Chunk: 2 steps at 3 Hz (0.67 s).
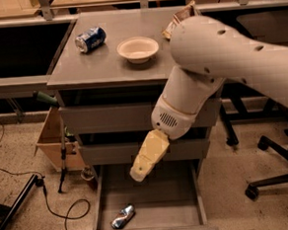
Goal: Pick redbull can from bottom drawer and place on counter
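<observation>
Arm [219, 57]: white, reaching in from 3 o'clock across the cabinet's right side.
Counter [106, 67]: grey top, at 12 o'clock in view.
Bottom drawer [165, 209]: open, at 6 o'clock in view.
Gripper [139, 174]: pale yellow, pointing towards 7 o'clock, over the rear of the bottom drawer; cannot tell if open or closed.
Bowl [138, 49]: mid-counter.
Chip bag [179, 19]: 2 o'clock from the bowl, partly hidden by the arm.
Blue soda can [90, 39]: on its side, 10 o'clock from the bowl.
Redbull can [123, 216]: on its side on the drawer floor, 7 o'clock from the gripper, apart from it.
</observation>
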Available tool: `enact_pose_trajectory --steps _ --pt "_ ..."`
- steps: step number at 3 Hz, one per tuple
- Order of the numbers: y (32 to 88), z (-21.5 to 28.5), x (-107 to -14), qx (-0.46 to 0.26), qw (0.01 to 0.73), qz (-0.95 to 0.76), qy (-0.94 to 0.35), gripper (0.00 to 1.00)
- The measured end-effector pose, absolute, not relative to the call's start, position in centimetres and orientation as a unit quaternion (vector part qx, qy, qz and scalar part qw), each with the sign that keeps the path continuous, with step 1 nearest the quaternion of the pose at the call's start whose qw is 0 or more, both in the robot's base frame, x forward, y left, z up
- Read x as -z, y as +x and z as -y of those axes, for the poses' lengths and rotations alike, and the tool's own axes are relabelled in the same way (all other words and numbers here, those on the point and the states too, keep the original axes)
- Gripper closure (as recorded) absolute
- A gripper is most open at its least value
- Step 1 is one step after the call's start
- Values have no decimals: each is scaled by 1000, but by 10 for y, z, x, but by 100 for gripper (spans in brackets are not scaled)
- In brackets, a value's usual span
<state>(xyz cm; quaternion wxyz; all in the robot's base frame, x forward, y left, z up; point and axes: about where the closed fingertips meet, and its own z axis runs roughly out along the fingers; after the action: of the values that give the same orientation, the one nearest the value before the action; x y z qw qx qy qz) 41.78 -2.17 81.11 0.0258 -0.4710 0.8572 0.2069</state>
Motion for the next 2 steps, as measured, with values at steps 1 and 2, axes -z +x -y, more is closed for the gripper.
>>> enact_pose_trajectory --steps 1,2 --pt "416 19 -804 -211 19 -877 -431 0" --pt "416 19 -805 -214 19 -877 -429 0"
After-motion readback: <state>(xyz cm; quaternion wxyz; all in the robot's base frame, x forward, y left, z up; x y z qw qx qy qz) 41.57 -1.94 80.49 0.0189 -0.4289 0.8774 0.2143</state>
